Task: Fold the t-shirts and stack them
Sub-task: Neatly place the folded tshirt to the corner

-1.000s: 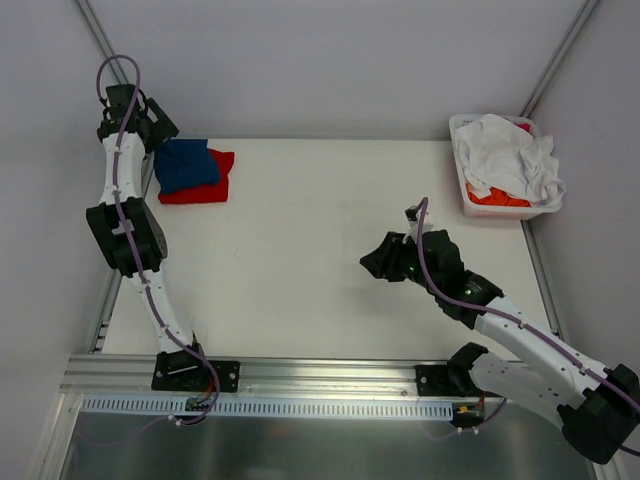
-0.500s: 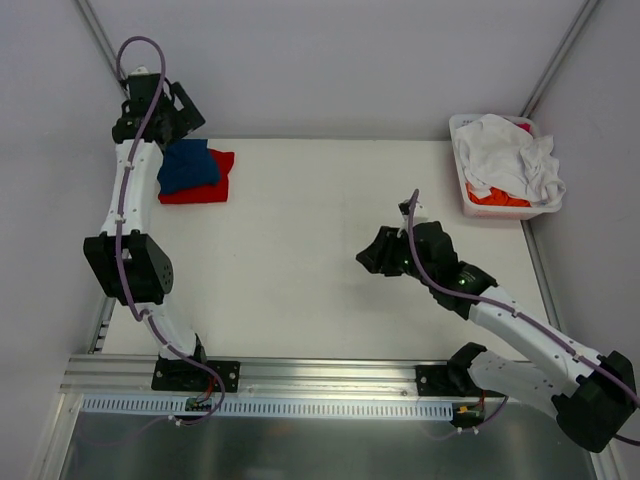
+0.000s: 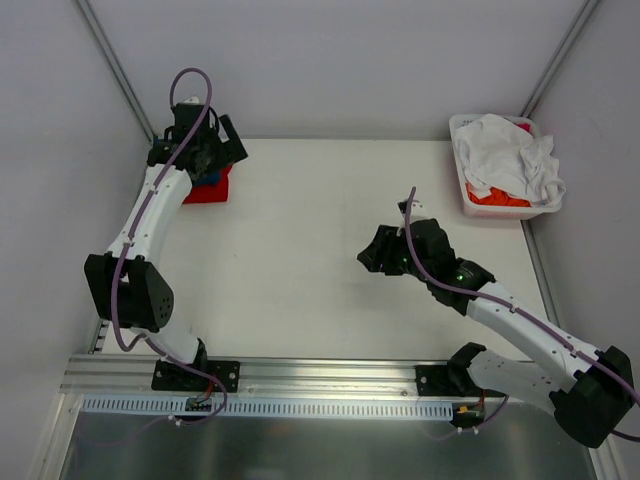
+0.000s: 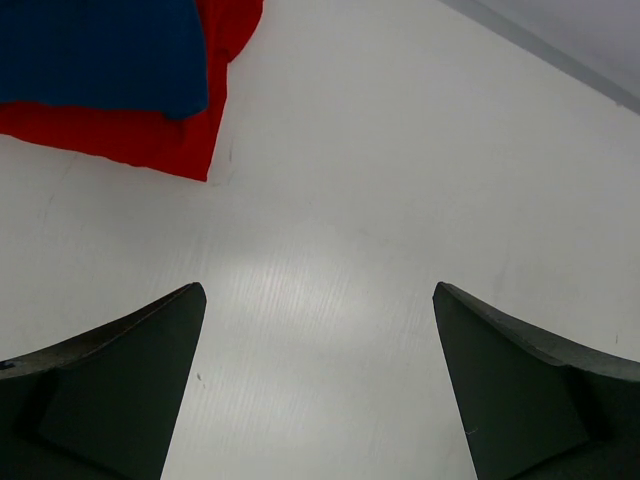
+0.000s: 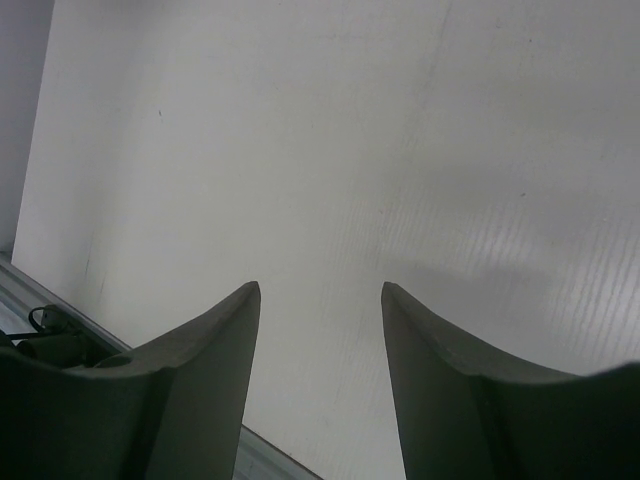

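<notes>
**Folded stack under my left gripper; both grippers empty**

The navy t-shirt lies folded on the red t-shirt at the far left of the table. From above, my left gripper covers most of the stack. In the left wrist view the stack sits up and to the left of my fingers, clear of them. The white t-shirt and orange t-shirt are heaped in the bin at the far right, well apart from my right gripper.

Half a second ago my left gripper stood further left, at the stack's far left corner. It has since swung right over the stack, which has not shifted. My right arm has barely moved.

My left fingers are spread wide and grasp nothing (bare table shows between them). My right fingers are parted too, holding and touching nothing.
</notes>
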Action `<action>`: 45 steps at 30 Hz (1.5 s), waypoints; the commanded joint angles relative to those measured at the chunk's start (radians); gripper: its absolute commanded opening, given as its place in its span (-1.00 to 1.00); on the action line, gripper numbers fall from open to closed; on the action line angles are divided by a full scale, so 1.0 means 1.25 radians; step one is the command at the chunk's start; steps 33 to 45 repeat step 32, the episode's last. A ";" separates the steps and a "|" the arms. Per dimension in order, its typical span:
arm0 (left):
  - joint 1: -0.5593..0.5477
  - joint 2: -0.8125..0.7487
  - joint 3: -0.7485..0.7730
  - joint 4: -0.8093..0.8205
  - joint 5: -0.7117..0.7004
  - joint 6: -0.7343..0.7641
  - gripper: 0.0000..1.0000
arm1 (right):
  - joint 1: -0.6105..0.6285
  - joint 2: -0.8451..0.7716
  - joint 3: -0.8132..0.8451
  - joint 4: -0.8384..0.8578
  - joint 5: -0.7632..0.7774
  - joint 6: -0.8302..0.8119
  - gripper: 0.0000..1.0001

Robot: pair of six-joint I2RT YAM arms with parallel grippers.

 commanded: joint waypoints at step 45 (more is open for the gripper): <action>-0.425 -0.176 -0.273 0.096 -0.061 -0.067 0.98 | -0.002 0.016 0.064 -0.056 0.144 -0.014 0.36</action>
